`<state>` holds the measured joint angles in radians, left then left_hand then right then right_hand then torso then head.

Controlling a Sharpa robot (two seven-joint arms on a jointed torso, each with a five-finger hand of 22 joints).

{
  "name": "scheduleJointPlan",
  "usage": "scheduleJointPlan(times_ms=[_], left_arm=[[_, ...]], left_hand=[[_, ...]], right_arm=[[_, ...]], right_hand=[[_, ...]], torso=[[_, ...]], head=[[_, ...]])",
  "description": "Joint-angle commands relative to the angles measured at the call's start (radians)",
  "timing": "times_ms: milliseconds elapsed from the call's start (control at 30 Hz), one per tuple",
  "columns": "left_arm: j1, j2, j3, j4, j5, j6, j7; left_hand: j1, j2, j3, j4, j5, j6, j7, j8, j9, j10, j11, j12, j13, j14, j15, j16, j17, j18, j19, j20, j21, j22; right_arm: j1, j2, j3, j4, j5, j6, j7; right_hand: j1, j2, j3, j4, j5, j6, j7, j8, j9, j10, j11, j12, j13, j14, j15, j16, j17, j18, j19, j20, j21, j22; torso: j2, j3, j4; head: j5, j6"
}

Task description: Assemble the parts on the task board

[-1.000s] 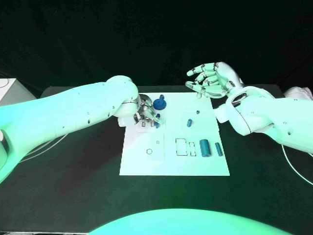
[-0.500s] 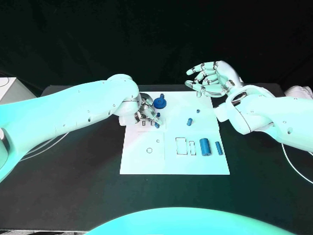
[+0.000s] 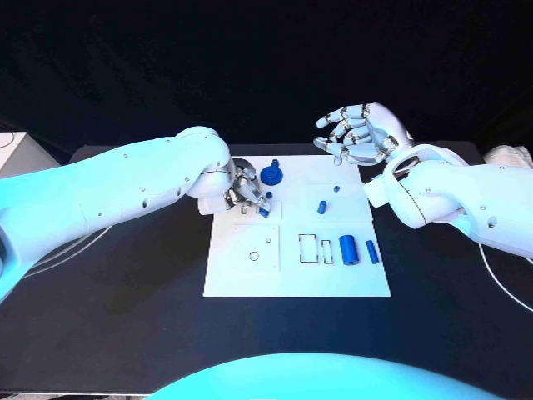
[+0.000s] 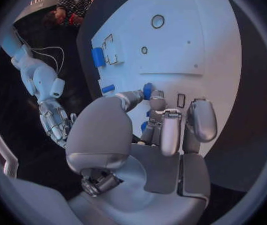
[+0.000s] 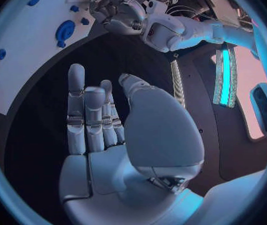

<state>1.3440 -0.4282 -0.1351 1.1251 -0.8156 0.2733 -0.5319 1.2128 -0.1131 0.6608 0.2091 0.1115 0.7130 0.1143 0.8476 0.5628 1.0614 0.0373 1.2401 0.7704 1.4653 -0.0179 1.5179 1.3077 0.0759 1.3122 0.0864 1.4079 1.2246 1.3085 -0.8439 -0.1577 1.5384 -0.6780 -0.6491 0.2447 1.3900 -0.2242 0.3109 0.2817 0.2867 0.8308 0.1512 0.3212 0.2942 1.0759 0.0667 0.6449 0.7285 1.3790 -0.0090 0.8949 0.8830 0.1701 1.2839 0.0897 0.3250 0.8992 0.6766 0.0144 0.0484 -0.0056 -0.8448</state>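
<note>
Small blue part [image 3: 266,212] at the left hand [image 3: 245,190]: mostly covered by the silver fingers in the head view; its shape cannot be told. In the left wrist view only its blue tip [image 4: 147,90] shows between thumb and fingertip.

Flat white rectangular task board [image 3: 296,275]: far-left corner hidden beneath the left hand.

Blue round disc-shaped part [image 5: 64,31] beside the left hand: detail too small to read.

The near half of the task board [image 3: 296,279] lies open from the front. Its far left corner is crowded: the left hand [image 3: 245,190] sits low over it, close to the round blue part [image 3: 274,176]. Cylinders [image 3: 356,249] lie near the right edge. The right hand [image 3: 356,137] hangs spread above the far edge.
</note>
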Motion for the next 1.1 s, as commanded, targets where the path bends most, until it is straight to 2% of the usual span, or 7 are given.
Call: scheduleJointPlan(times_ms=[33,100,167,400,533,833,1100], left_arm=[[0.000,-0.013,0.005,0.019,0.046,-0.054,0.015],[0.001,-0.023,0.009,0.030,0.052,-0.073,0.018],[0.001,-0.035,0.013,0.042,0.058,-0.098,0.020],[0.001,-0.058,0.020,0.070,0.052,-0.165,0.027],[0.001,-0.062,0.019,0.082,0.007,-0.198,0.031],[-0.001,-0.053,0.005,0.088,-0.092,-0.242,0.034],[-0.008,-0.043,-0.010,0.080,-0.150,-0.255,0.031]], left_hand=[[-0.030,-0.014,0.205,-0.196,0.052,0.009,-0.005,0.010,0.128,0.022,-0.003,0.013,0.020,0.064,-0.006,0.008,0.166,0.002,0.014,0.000,0.011,0.011],[-0.042,-0.019,0.215,-0.204,0.082,0.015,-0.007,0.012,0.137,0.036,-0.005,0.019,0.033,0.066,-0.009,0.010,0.169,0.000,0.019,-0.002,0.014,0.018],[-0.062,-0.034,0.226,-0.218,0.156,0.034,-0.014,0.016,0.149,0.071,-0.012,0.037,0.071,0.074,-0.015,0.016,0.183,-0.004,0.036,-0.007,0.026,0.039],[-0.094,-0.058,0.236,-0.240,0.275,0.073,-0.029,0.008,0.165,0.130,-0.027,0.057,0.129,0.085,-0.030,0.026,0.206,-0.011,0.062,-0.021,0.044,0.073],[-0.107,-0.068,0.236,-0.247,0.333,0.092,-0.036,0.004,0.172,0.156,-0.034,0.068,0.158,0.090,-0.037,0.031,0.216,-0.013,0.069,-0.028,0.049,0.081],[-0.109,-0.071,0.237,-0.251,0.349,0.099,-0.039,0.003,0.175,0.166,-0.037,0.072,0.169,0.091,-0.039,0.032,0.218,-0.014,0.072,-0.031,0.051,0.085],[-0.109,-0.072,0.238,-0.253,0.354,0.101,-0.040,0.002,0.176,0.169,-0.038,0.072,0.171,0.091,-0.040,0.031,0.217,-0.014,0.073,-0.032,0.051,0.086]], right_arm=[[-0.001,-0.001,0.000,0.000,-0.006,0.013,0.010],[-0.001,-0.002,0.000,0.000,-0.004,0.013,0.010],[-0.001,-0.004,0.000,0.001,-0.002,0.013,0.009],[-0.001,-0.006,0.000,0.000,0.003,0.014,0.009],[-0.002,-0.005,0.000,-0.002,0.006,0.015,0.008],[-0.003,-0.005,0.000,-0.003,0.008,0.017,0.007],[-0.003,-0.005,-0.001,-0.003,0.008,0.017,0.007]], right_hand=[[-0.003,-0.006,0.006,0.000,0.002,0.002,0.005,0.004,-0.001,-0.006,0.002,-0.004,-0.002,-0.009,0.000,-0.004,0.000,0.012,0.001,0.002,-0.007,-0.001],[-0.003,-0.006,0.006,0.000,0.002,0.002,0.005,0.004,-0.001,-0.006,0.002,-0.004,-0.002,-0.009,0.000,-0.004,0.000,0.012,0.001,0.002,-0.007,-0.001],[-0.005,-0.005,0.006,0.001,0.002,0.002,0.005,0.004,-0.001,-0.006,0.002,-0.004,-0.002,-0.009,0.000,-0.005,0.000,0.012,0.001,0.002,-0.008,-0.002],[-0.005,-0.005,0.006,0.001,0.002,0.002,0.005,0.004,-0.001,-0.006,0.002,-0.004,-0.002,-0.009,0.000,-0.005,0.000,0.012,0.001,0.002,-0.008,-0.002],[-0.005,-0.005,0.006,0.001,0.002,0.002,0.005,0.004,-0.001,-0.006,0.002,-0.004,-0.002,-0.009,0.000,-0.005,0.000,0.012,0.001,0.002,-0.008,-0.002],[-0.007,-0.005,0.006,0.002,0.002,0.001,0.005,0.004,-0.001,-0.005,0.003,-0.004,-0.003,-0.009,0.000,-0.008,-0.001,0.012,0.001,0.002,-0.009,-0.004],[-0.007,-0.005,0.006,0.002,0.002,0.001,0.005,0.004,-0.001,-0.005,0.003,-0.004,-0.003,-0.009,0.000,-0.008,-0.001,0.012,0.001,0.002,-0.009,-0.004]], torso=[[-0.001,0.0001,0.0011],[-0.002,0.0005,0.0019],[-0.001,0.0005,0.0024],[-0.001,-0.0002,0.0020],[-0.001,-0.0004,0.0014],[0.000,-0.0014,0.0009],[0.000,-0.0006,0.0006]], head=[[-0.001,0.000],[-0.001,0.000],[-0.002,-0.001],[0.001,-0.001],[0.004,-0.002],[0.007,-0.004],[0.009,-0.007]])
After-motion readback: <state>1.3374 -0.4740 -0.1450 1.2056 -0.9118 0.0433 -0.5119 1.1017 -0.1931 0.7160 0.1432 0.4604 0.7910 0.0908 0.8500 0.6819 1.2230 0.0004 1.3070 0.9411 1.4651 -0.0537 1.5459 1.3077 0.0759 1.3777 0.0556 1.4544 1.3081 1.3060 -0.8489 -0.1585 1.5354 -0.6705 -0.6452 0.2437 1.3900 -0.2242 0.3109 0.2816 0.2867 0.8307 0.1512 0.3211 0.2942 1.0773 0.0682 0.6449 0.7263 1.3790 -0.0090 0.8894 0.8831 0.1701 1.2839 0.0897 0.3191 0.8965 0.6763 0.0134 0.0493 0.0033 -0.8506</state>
